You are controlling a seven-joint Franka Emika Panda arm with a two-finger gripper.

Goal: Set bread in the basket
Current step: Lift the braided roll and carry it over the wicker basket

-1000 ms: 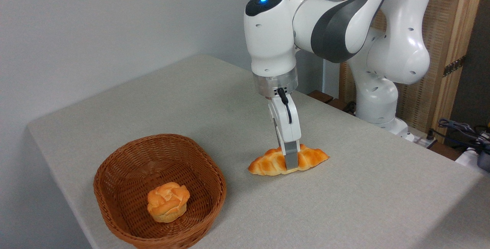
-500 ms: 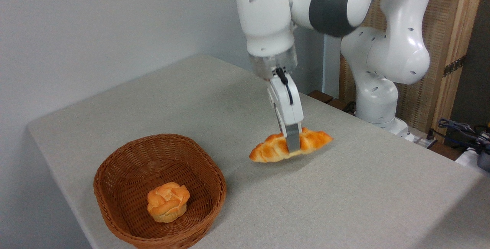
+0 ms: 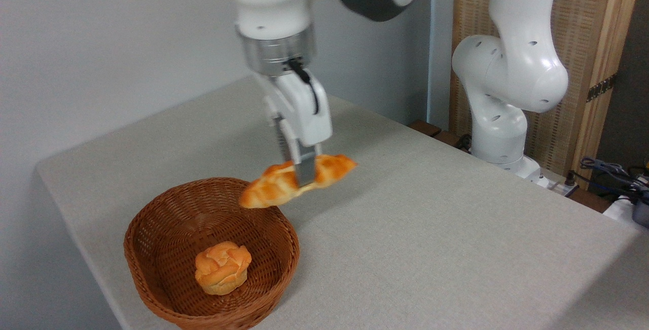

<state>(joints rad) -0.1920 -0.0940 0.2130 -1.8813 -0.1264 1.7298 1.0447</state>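
Note:
The bread [image 3: 274, 188], a long golden-orange croissant, hangs in the air with its left end tilted down over the basket's far right rim. My gripper [image 3: 302, 178] is shut on its middle, fingers pointing down. The brown wicker basket [image 3: 152, 228] sits on the table at the lower left, below and left of the croissant.
A small round knotted orange bun [image 3: 223, 267] lies inside the basket. The grey table [image 3: 431, 239] ends in edges at the left and lower right. The arm's white base [image 3: 502, 117] stands at the back right, with cables [image 3: 613, 178] beside it.
The gripper has lifted the bread off the table and carried it up and to the left, from the table's middle to above the basket's rim.

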